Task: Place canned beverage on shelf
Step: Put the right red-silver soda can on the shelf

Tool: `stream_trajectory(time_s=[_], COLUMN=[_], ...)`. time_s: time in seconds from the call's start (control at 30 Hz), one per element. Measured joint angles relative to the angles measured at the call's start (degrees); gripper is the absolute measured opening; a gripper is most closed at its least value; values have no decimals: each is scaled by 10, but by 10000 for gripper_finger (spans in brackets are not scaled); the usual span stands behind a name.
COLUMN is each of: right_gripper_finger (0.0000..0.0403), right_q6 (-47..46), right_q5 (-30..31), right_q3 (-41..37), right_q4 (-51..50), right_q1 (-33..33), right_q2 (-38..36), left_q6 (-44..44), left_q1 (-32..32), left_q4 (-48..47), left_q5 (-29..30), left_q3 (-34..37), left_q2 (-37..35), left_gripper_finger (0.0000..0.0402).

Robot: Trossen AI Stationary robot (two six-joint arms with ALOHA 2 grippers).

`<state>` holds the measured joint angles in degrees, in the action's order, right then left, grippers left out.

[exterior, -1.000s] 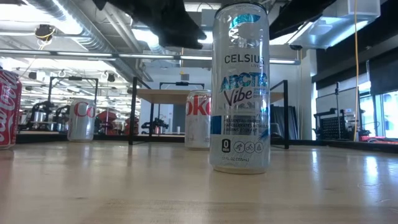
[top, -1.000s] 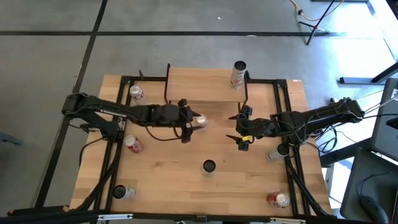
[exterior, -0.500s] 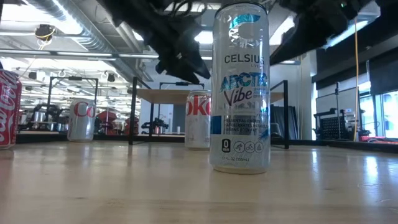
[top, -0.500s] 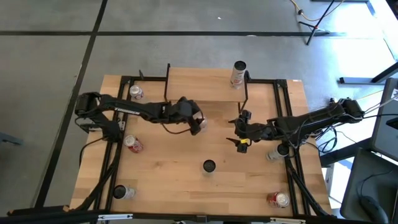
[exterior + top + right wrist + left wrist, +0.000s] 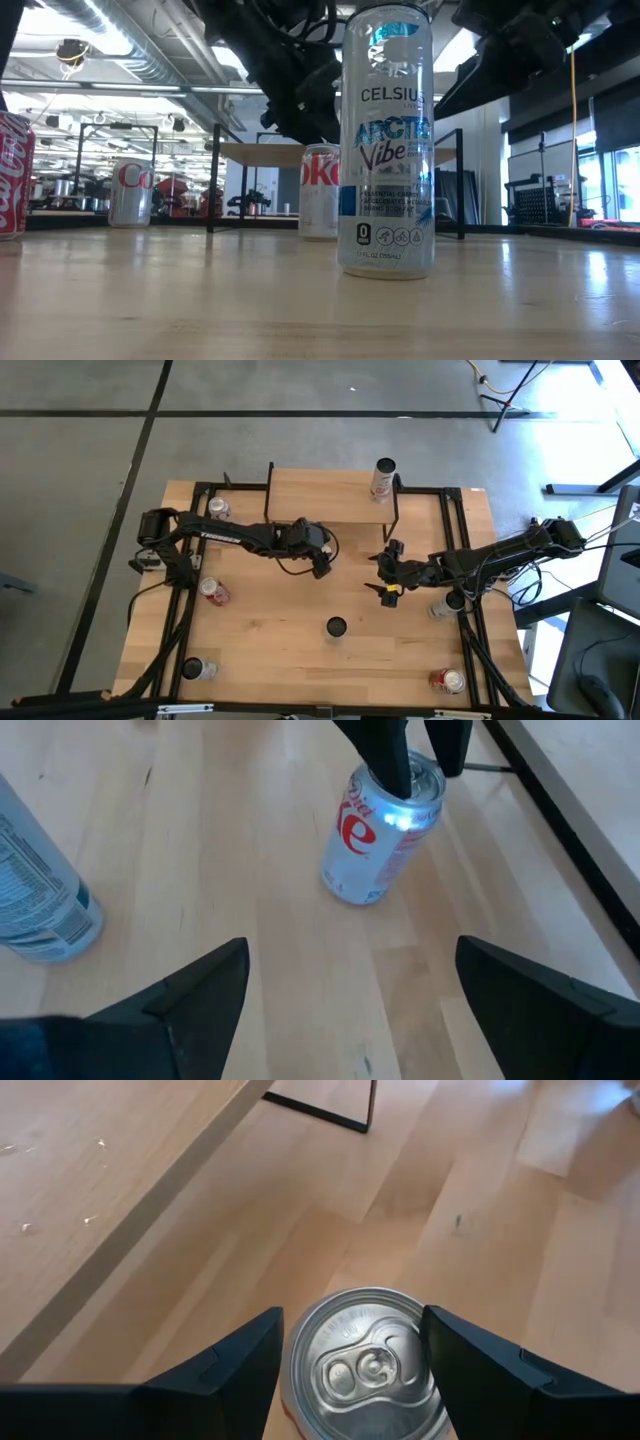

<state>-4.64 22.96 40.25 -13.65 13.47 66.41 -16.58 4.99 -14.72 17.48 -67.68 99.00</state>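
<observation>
**A:** Eyes on the silver Diet Coke can [image 5: 381,830], smooth aluminium cylinder with red lettering, standing upright on the big pale wooden tabletop [image 5: 270,640], just in front of the shelf. From the left wrist you look down on its brushed round lid [image 5: 368,1364], pull tab and all.

**B:** And the left gripper [image 5: 352,1355]?

**A:** Right over it, two dark matte fingers [image 5: 235,1360] straddling the rim, one either side. They sit narrow at the can's width, but I cannot tell whether they are pressing the metal or just beside it.

**B:** The shelf itself?

**A:** A small raised platform with a light wood top [image 5: 330,495] on thin black metal legs, at twelve o'clock from the can. A tall slim pale can [image 5: 383,477] stands at its right end.

**B:** What about the other arm?

**A:** The right gripper [image 5: 388,572] hangs at three o'clock from the can, near it but apart, angular fingers spread wide with nothing between them.

**B:** Anything else on the table?

**A:** A tall glossy Celsius can [image 5: 387,143] in white and blue, at about five o'clock from the Coke can, upright. Red Coca-Cola cans stand out on the left [image 5: 213,592] and at the near right corner [image 5: 447,680], and silver ones near the left rear edge [image 5: 219,510], the near left corner [image 5: 196,668] and the right side [image 5: 447,605].
</observation>
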Motion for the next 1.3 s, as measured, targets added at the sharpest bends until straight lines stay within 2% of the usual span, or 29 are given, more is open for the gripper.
stream_trajectory(time_s=[0.3, 0.53, 0.93, 1.3], right_gripper_finger=[340, 339, 339, 339], right_q6=[19, 21, 21, 21], right_q5=[6, 6, 6, 6], right_q3=[0, 0, 0, 1], right_q4=[7, 7, 3, 3], right_q1=[0, 0, 0, 0], right_q2=[0, 0, 0, 0], left_q6=[7, 7, -22, -23], left_q1=[0, 0, 0, 0], left_q4=[10, -3, -27, -27], left_q5=[-7, -10, -3, 0], left_q3=[0, -28, -35, -35], left_q2=[-3, -5, -5, -5], left_gripper_finger=[236, 236, 238, 336])
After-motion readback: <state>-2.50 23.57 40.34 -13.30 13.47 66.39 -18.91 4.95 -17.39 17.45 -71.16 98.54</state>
